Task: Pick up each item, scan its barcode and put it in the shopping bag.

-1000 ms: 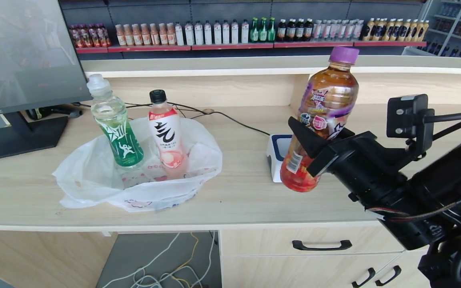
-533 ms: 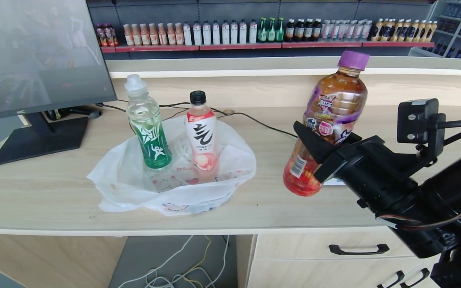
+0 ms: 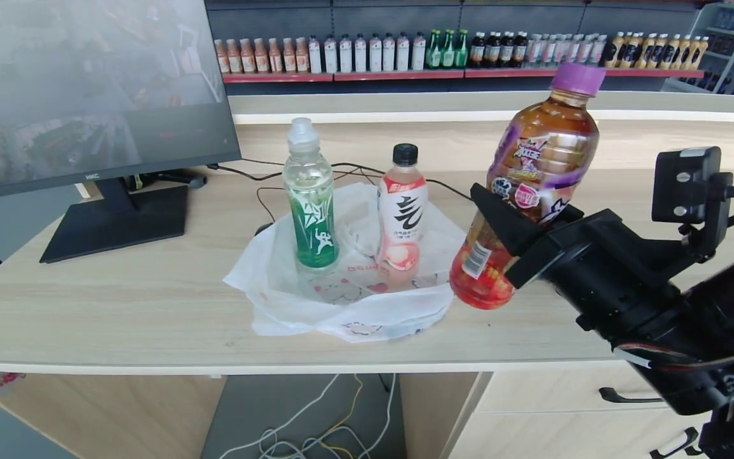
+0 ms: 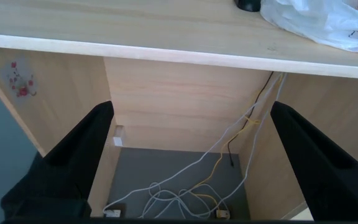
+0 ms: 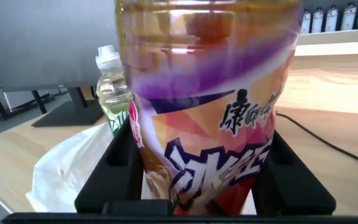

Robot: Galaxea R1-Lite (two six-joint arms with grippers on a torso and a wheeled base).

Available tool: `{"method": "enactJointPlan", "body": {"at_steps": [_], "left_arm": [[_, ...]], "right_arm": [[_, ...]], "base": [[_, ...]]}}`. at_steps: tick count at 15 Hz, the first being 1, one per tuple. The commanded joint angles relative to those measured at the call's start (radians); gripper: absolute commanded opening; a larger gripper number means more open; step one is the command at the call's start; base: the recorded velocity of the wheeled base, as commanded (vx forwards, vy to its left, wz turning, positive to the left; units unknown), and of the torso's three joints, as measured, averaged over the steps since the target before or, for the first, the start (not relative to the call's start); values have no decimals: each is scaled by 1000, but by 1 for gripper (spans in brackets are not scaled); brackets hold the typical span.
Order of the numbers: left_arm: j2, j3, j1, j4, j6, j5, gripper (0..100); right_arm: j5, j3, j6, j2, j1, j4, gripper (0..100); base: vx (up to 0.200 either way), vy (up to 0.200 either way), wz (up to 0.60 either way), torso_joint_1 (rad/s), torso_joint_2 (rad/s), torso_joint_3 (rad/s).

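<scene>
The right gripper [image 3: 512, 237] is clamping one purple-capped tea bottle [image 3: 536, 191], amber shading to red and leaning slightly, with its fingers [image 3: 497, 220] crossing the lower label. Just beyond the fingertips, two bottles are standing in one white shopping bag [image 3: 354, 312]: a green-labelled bottle [image 3: 311, 210] and a pink-labelled bottle [image 3: 402, 220]. The left gripper [image 4: 191, 112] is hanging spread wide in front of the counter [image 4: 135, 31].

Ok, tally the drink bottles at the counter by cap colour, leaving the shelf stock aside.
White cap: 1, the green-label bottle standing in the shopping bag.
Black cap: 1, the pink bottle beside it in the bag.
Purple cap: 1, the tea bottle held by the right gripper.
Total: 3.
</scene>
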Motion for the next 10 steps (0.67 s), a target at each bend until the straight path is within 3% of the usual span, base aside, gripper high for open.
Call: {"method": "enactJointPlan", "body": {"at_steps": [1,2,5,10], "left_arm": [[0,0,0,0,0,0,100],[0,0,-1,0,2,0,100],[1,0,-1,-2,2,0,100],[0,0,0,-2,2,0,100]], "right_arm": [[1,9,-10,-5,20,-1,0],[3,0,-19,7,48,-1,0],[11,-61,-47,65,95,-1,0],[64,-204,-81,196,72,-1,0]], "base": [[0,200,0,7,-2,-2],[0,200,0,2,2,2],[0,0,0,0,0,0],[0,0,0,0,0,0]]}}
